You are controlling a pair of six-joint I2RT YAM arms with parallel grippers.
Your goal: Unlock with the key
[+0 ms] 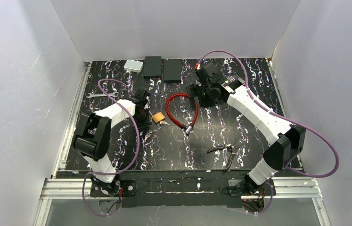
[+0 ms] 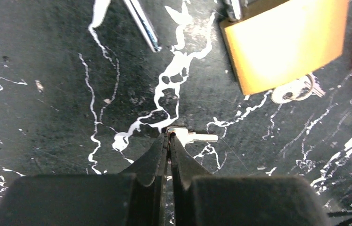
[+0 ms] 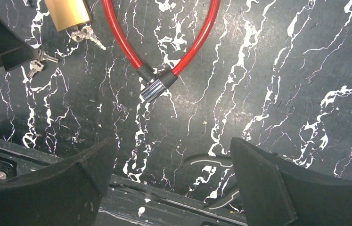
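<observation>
Left tool (image 2: pixel 169 141) pinches a key (image 2: pixel 198 137) beside the brass padlock (image 2: pixel 284 42); right tool (image 3: pixel 174 157) gapes near the red cable lock (image 3: pixel 156 82)

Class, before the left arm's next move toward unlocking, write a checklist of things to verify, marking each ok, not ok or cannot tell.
1. Left fingers closed on the small key: ok, tips pinch its head.
2. Key lifted off the table: cannot tell.
3. Brass padlock in view: ok, lying just beyond the key.
4. Padlock keyhole free: cannot tell; other keys lie by its edge.
5. Right fingers open, apart from the padlock: ok, near the red cable lock.
6. Padlock steadied: not ok, nothing holds it.
</observation>
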